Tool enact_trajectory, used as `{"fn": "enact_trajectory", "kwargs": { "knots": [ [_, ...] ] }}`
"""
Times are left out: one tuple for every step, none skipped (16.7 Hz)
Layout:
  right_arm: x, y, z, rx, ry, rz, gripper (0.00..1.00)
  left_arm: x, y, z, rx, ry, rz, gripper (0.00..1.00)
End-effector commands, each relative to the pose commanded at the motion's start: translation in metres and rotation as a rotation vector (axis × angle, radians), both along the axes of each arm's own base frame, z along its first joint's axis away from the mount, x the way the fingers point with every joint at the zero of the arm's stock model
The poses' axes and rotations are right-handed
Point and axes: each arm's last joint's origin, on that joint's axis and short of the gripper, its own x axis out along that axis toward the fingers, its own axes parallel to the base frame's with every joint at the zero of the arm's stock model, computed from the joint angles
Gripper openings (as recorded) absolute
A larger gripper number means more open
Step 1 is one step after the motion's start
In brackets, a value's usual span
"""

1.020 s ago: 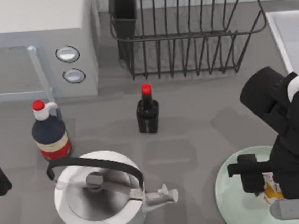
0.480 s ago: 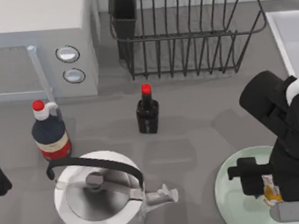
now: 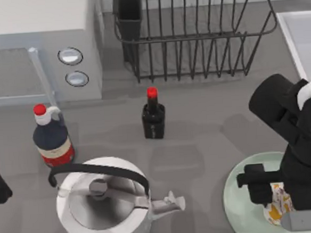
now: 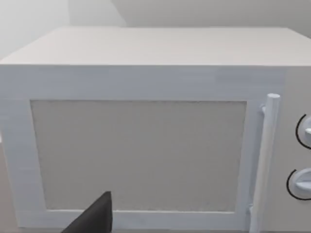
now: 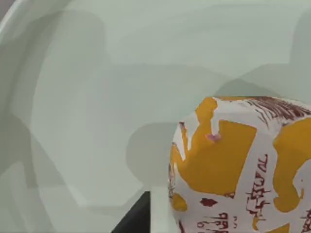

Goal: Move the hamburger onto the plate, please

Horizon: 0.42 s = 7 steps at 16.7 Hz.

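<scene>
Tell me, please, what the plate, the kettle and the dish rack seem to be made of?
The plate looks like glazed ceramic or smooth plastic: pale mint green, plain, with soft shading; the hamburger lies on it under the right gripper. The kettle looks like brushed metal with a dark, probably plastic handle. The dish rack looks like thin dark coated wire.

Grey table [image 3: 210, 134] carries: white microwave [image 3: 33, 45] far left; black wire rack [image 3: 192, 34] at rear; red-capped dark bottle [image 3: 52, 137]; small dark bottle [image 3: 153, 116] centre; white kettle [image 3: 105, 205]; mint plate [image 3: 241, 196] near right.
</scene>
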Motion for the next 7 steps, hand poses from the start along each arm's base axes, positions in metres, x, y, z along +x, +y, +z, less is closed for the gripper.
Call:
{"fn": "enact_trajectory", "kwargs": {
  "knots": [
    [0.0000, 0.0000, 0.0000, 0.000, 0.000, 0.000, 0.98, 0.0000, 0.0000, 0.0000, 0.000, 0.000, 0.000, 1.00],
    [0.0000, 0.0000, 0.0000, 0.000, 0.000, 0.000, 1.00, 0.0000, 0.0000, 0.0000, 0.000, 0.000, 0.000, 1.00],
    [0.0000, 0.0000, 0.0000, 0.000, 0.000, 0.000, 1.00, 0.0000, 0.0000, 0.0000, 0.000, 0.000, 0.000, 1.00],
    [0.0000, 0.0000, 0.0000, 0.000, 0.000, 0.000, 1.00, 0.0000, 0.0000, 0.0000, 0.000, 0.000, 0.000, 1.00],
    [0.0000, 0.0000, 0.0000, 0.000, 0.000, 0.000, 1.00, 0.0000, 0.0000, 0.0000, 0.000, 0.000, 0.000, 1.00],
    [0.0000, 0.0000, 0.0000, 0.000, 0.000, 0.000, 1.00, 0.0000, 0.0000, 0.0000, 0.000, 0.000, 0.000, 1.00],
    [0.0000, 0.0000, 0.0000, 0.000, 0.000, 0.000, 1.00, 0.0000, 0.0000, 0.0000, 0.000, 0.000, 0.000, 1.00]
  ]
}}
